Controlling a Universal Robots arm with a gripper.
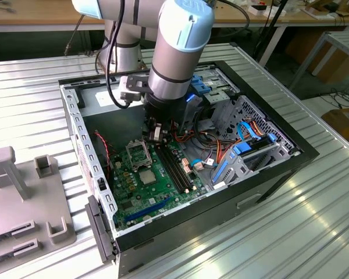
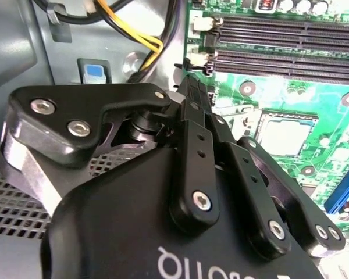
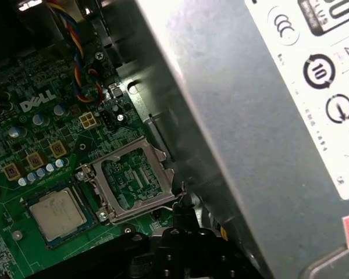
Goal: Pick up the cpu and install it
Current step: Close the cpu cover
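— Inside the open computer case (image 1: 302, 154) on the table (image 1: 314, 232), where is the cpu?

— I see the cpu (image 1: 146, 176) lying flat on the green motherboard (image 1: 128, 197). It looks like it is sitting in its square seat. In the exterior view it is at about 6 o'clock from my hand (image 1: 156, 132). The shiny metal frame (image 1: 138, 154) is flipped open and lies between the two. The long black memory slots (image 1: 173, 168) are at 3 o'clock from the cpu.

— Is your hand touching it?

— No. My hand hangs above the board, near the frame and apart from the cpu. Its jaws look closed, tip against tip, and I see nothing between them.

— How would the little chip feel if you took hold of it?

— I think it is very light, stiff and flat. The grey metal top looks smooth, so it could slip. I guess the underside is easy to hurt, so no pushing hard and no tilting.

— Where should you take hold?

— By two opposite edges, with a soft squeeze, keeping it level. The top gives no place to pinch. It sits low in its seat, so there is little edge to catch. I would go slow.
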